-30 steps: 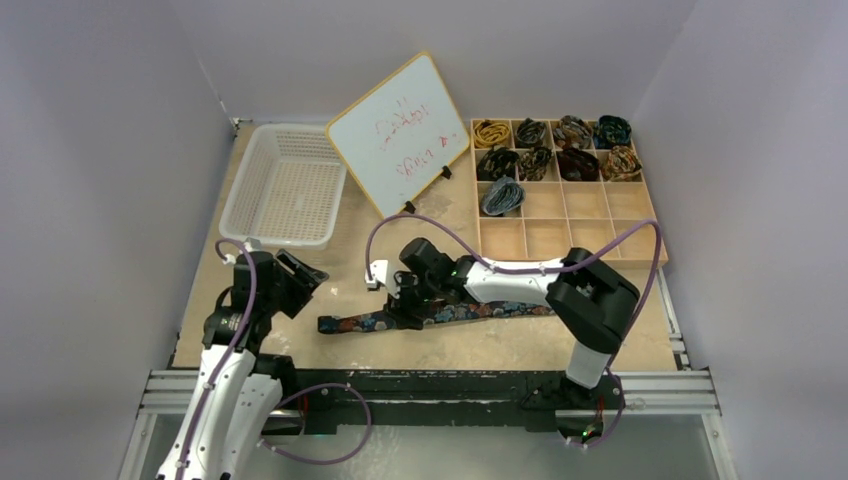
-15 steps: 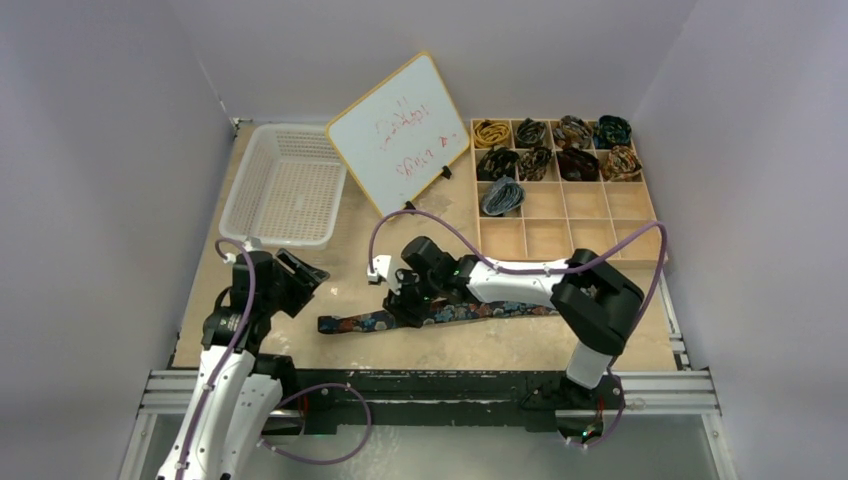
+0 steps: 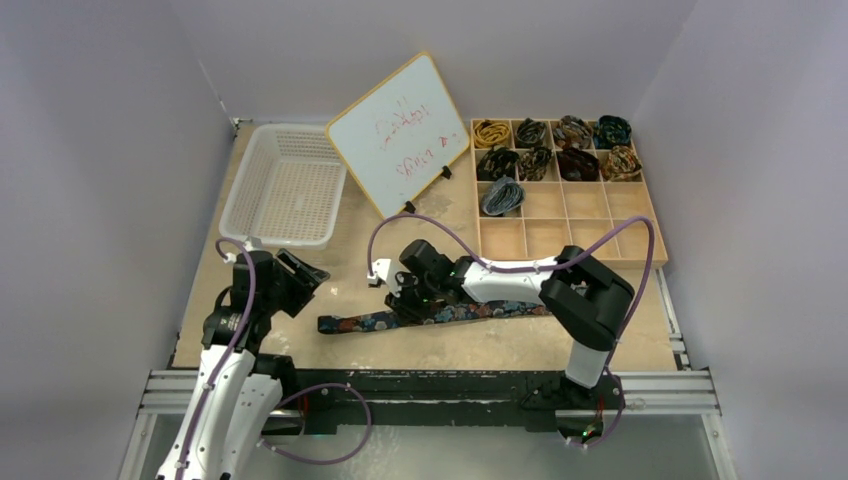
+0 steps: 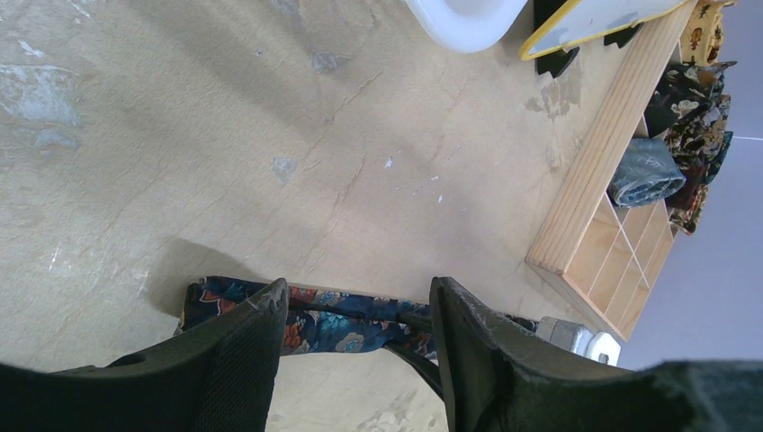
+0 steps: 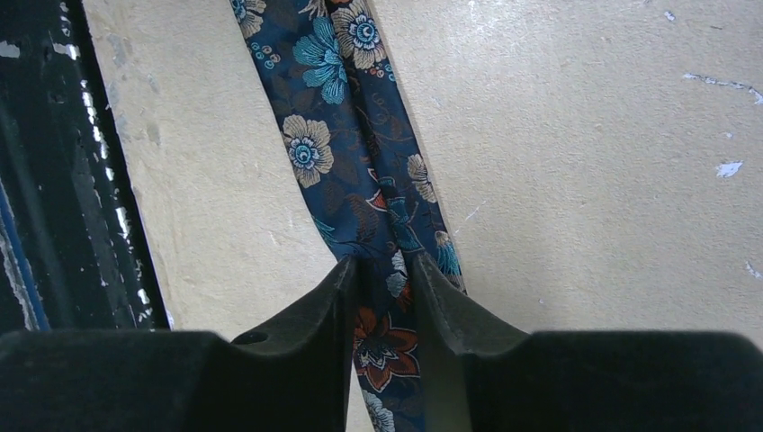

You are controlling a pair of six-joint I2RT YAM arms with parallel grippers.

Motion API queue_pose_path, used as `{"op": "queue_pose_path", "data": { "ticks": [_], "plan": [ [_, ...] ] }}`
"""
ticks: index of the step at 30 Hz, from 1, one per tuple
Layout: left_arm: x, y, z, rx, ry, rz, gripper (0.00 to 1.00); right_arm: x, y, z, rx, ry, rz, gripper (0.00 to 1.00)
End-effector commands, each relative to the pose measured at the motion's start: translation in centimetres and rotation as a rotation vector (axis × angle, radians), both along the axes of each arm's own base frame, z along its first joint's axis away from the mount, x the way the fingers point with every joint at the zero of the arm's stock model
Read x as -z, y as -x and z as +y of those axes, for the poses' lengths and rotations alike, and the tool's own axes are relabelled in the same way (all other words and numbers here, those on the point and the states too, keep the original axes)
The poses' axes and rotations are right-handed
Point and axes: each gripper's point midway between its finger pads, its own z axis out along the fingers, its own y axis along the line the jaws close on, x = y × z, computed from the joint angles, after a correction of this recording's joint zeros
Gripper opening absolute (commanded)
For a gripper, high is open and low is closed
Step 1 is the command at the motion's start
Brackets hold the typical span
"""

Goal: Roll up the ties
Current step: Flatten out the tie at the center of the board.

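Right claw [image 5: 382, 265]: is pinching the navy floral tie [image 5: 333, 135] partway along its length; the jaws are standing nearly closed, with the fabric gathered between the two fingertips.
Right claw position: is pointing down at the desk [image 3: 350, 260], near the front edge, roughly midway between the two arm bases.
Left claw [image 4: 357, 297]: is hovering partly open and is holding nothing; its fingers are staying clear of the tie.
Left claw position: is sitting at the front left of the desk, apart from the tie's wide end.
Navy floral tie, layout: is lying flat and unrolled on the desk, running left to right along the front edge, with its wide end pointing toward the left arm.
Rolled ties [image 3: 577, 163]: are sitting as coils in the wooden compartment tray [image 3: 565, 235] at the back right, filling the two rear rows.
Grey-blue rolled tie [image 3: 502, 196]: is occupying the leftmost compartment of the third row.
Whiteboard [image 3: 398, 132]: is standing tilted on black feet, between the tray and the white mesh basket [image 3: 285, 185].
White mesh basket, position: is resting at the back left of the desk.
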Motion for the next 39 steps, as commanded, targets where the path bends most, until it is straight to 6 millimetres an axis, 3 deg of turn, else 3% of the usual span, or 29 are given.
{"op": "queue_pose_path", "data": {
  "ticks": [1, 5, 8, 18, 28, 31, 39],
  "plan": [
    [-1.0, -0.8, 0.0, 0.013, -0.005, -0.046, 0.57, -0.7, -0.1, 0.4, -0.007, -0.005, -0.013, 0.29],
    [-0.8, -0.8, 0.0, 0.015, -0.009, -0.041, 0.56, -1.7, 0.1, 0.5, -0.036, -0.025, -0.018, 0.08],
    [-0.8, -0.8, 0.0, 0.013, -0.009, -0.043, 0.56, -2.3, 0.5, 0.9, -0.069, -0.04, -0.004, 0.0],
    [-1.0, -0.8, 0.1, 0.01, -0.016, -0.047, 0.56, -3.2, 0.9, 1.4, -0.123, -0.04, 0.018, 0.0],
    [-0.3, -0.7, 0.1, 0.001, -0.007, -0.027, 0.56, 0.0, 0.3, 1.3, -0.11, 0.031, 0.035, 0.09],
    [0.3, -0.4, 0.1, -0.005, 0.003, -0.012, 0.56, -0.3, -0.5, 1.6, -0.076, 0.024, 0.007, 0.12],
    [0.2, -0.5, 0.0, -0.006, 0.011, -0.026, 0.56, -2.5, -1.3, 2.4, -0.067, -0.011, -0.028, 0.12]
  ]
}}
